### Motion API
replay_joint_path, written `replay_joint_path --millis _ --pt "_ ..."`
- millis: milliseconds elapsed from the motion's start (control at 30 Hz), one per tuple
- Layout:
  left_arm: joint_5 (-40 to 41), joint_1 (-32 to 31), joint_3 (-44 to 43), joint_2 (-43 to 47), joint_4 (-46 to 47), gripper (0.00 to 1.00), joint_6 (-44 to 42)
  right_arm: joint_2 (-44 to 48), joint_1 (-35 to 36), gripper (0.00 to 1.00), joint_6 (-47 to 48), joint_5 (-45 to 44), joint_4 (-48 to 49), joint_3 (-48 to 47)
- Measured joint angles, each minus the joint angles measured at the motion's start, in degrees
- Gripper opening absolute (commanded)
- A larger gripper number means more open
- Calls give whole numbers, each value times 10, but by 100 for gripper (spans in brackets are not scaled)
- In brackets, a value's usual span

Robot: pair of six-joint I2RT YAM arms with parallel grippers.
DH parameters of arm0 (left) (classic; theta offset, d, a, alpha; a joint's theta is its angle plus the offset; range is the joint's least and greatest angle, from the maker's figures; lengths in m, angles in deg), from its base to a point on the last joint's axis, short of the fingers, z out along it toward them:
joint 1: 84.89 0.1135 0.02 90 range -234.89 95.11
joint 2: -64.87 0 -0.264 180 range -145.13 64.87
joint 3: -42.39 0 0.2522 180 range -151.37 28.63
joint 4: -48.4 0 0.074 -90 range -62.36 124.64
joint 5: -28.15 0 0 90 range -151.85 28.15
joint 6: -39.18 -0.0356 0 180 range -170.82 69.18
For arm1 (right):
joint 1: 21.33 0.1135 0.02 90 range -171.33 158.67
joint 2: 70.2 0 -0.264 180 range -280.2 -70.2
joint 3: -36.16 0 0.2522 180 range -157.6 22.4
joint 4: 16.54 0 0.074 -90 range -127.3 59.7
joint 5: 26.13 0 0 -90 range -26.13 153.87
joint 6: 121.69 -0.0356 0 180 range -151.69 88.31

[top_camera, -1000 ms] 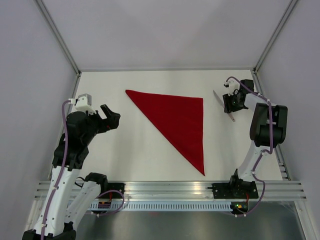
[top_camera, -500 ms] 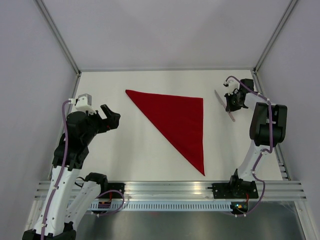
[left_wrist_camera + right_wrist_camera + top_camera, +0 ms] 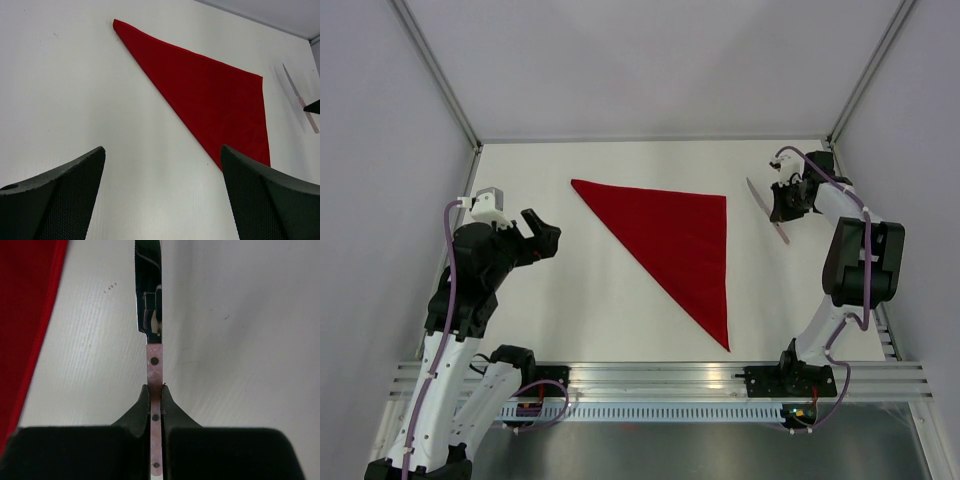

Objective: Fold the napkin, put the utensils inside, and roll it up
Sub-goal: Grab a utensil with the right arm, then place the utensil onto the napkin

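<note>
napkin [image 3: 680,240] forms a flat red triangle; right end effector [image 3: 155,390] pinches knife [image 3: 149,300] by pink riveted handle, left end effector [image 3: 161,150] gapes.

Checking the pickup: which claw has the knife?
The right claw, shut on the pinkish handle of the knife beside the red napkin; the left claw stands wide open, empty.

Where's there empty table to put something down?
The biggest bare patch of table lies between the slanted edge of the napkin, the left end effector and the near rail. A strip runs along the far wall beyond the napkin. It's crowded at the far right, where the right end effector grips the knife close to the napkin's straight edge.
</note>
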Motion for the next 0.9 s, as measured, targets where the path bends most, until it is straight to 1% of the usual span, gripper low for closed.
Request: replay_joint_path --millis 100,200,300,433,600,900 --pt "0 0 0 0 0 100 0 31 9 0 -10 7 -13 0" --pt "0 0 0 -1 0 100 0 61 34 0 -28 8 -19 0" --pt "0 0 0 -2 0 100 0 87 83 1 -54 6 -17 0" --pt "0 0 0 -5 0 100 0 107 175 0 -96 -1 -7 0" --pt "0 0 0 -7 0 100 0 104 278 0 -143 -17 6 0" --pt "0 0 0 -9 0 100 0 35 394 0 -207 -54 44 0"
